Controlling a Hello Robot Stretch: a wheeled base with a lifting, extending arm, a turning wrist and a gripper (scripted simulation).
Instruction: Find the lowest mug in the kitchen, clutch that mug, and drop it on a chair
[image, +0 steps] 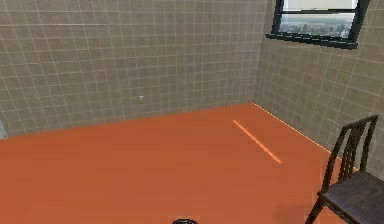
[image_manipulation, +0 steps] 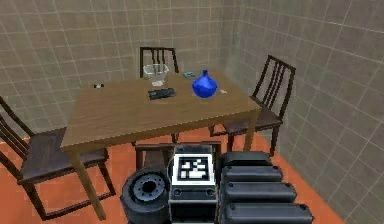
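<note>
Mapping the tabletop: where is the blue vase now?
In the arm side view, the blue vase stands on the wooden table toward its far right, just right of the clear bowl.

- 1 wooden table (image_manipulation: 110, 118).
- 3 chairs plainly at it: left chair (image_manipulation: 40, 152), far chair (image_manipulation: 159, 58), right chair (image_manipulation: 272, 85).
- 1 glass bowl (image_manipulation: 155, 72), 1 blue vase (image_manipulation: 204, 87).
- Forward view: 1 window (image: 318, 20), 1 dark chair (image: 356, 170).

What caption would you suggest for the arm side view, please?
Wooden table with chairs around it, bearing a blue vase, a glass bowl and a dark flat item.
</note>
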